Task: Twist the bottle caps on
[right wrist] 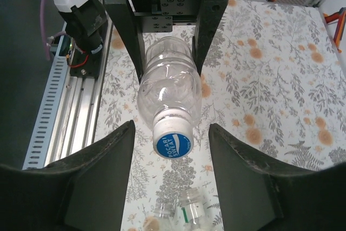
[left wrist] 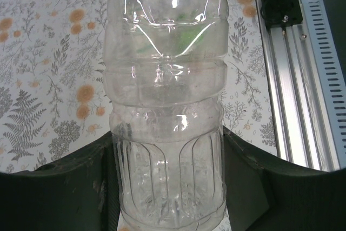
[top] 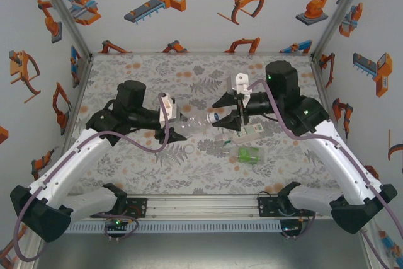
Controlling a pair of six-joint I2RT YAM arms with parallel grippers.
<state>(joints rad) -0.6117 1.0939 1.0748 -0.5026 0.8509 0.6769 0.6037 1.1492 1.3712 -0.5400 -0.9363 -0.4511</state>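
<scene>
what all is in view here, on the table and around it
clear bottle: one, transparent, held level above the table by the left gripper
blue cap: one, blue with white lettering, on that bottle's neck, between the right gripper's fingers
labelled bottle: one, clear with a white-and-green label, lying right of centre
green-labelled bottle: one, clear with a bright green label, lying just in front of the labelled bottle
white ring: one, white, probably a loose cap, on the table under the held bottle
table: one, grey floral print with orange spots
rail: one, silver, along the near edge
left gripper: one, black, shut on the clear bottle
right gripper: one, black, open around the blue cap
</scene>
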